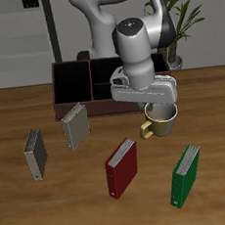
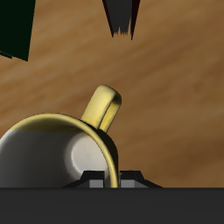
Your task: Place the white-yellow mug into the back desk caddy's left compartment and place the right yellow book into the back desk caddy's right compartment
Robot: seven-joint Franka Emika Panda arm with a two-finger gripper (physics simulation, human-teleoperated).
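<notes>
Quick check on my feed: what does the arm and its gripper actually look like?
The arm is glossy white-grey with rounded segments and dark joint bands. A round dark cap tops the wrist. The gripper has a pale grey, boxy body; its fingers are dark. No cables are visible.

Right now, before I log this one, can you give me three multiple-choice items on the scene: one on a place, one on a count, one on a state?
1. Where is the white-yellow mug?
A. Inside the back desk caddy
B. Outside the caddy, below the gripper
C. On top of the red book

2. How many books are on the table?
A. Two
B. Four
C. Six

3. How does the mug stand?
A. Upright, opening up
B. Tipped on its side
C. Upside down

Answers:
1 B: the white-yellow mug sits under the gripper, in front of the back desk caddy.
2 B: the right yellow book, tan-grey book, red book and green book.
3 A: its olive-yellow rim faces up.
</notes>
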